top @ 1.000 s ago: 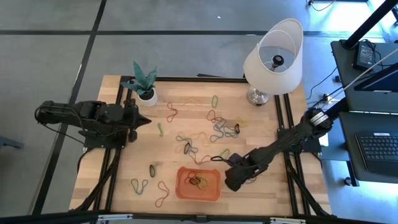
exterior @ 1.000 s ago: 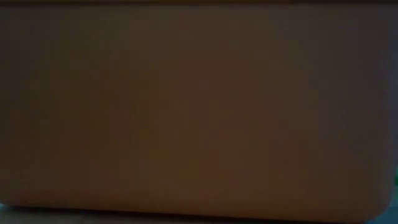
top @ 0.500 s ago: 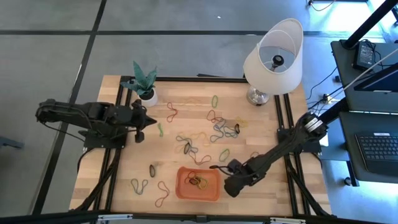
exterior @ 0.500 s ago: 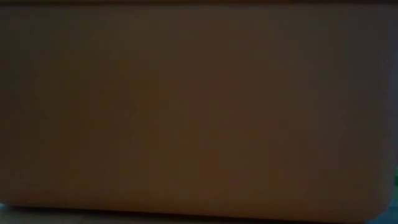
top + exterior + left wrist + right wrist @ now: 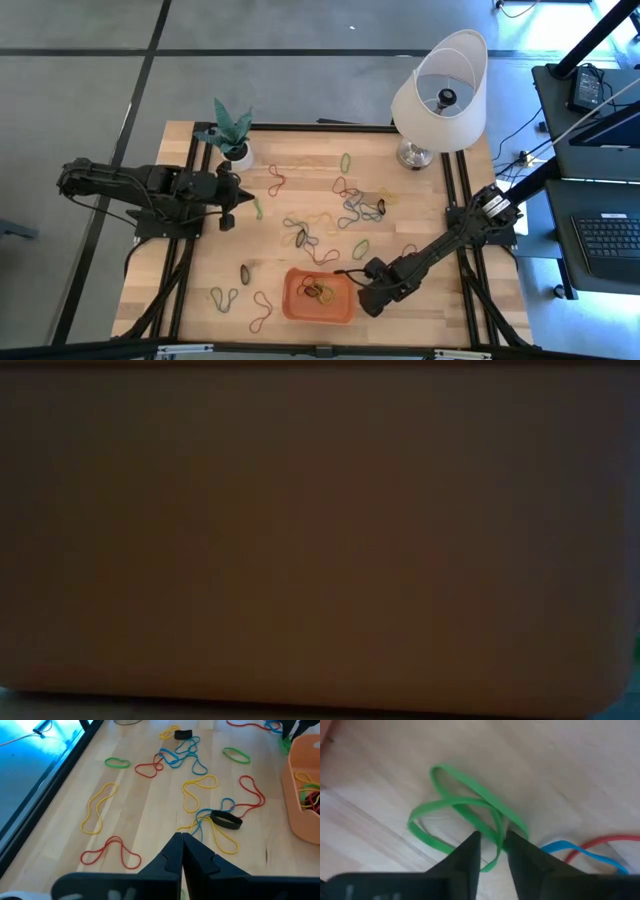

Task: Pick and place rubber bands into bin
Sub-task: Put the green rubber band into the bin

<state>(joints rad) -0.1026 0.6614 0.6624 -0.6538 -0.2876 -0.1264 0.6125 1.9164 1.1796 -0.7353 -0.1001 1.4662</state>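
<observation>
A robot test lab, probably inside an office.

A wooden table (image 5: 190,310) on a black metal frame stands on grey floor; a desk (image 5: 590,150) with a keyboard (image 5: 608,240) and cables is beside it.

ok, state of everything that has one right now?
Left gripper: shut, empty, over the table's left side.
Right gripper: fingers slightly apart astride a green rubber band, beside the bin.
Bin: upright, holds some bands.
Lamp: upright.
Plant pot: upright.
</observation>
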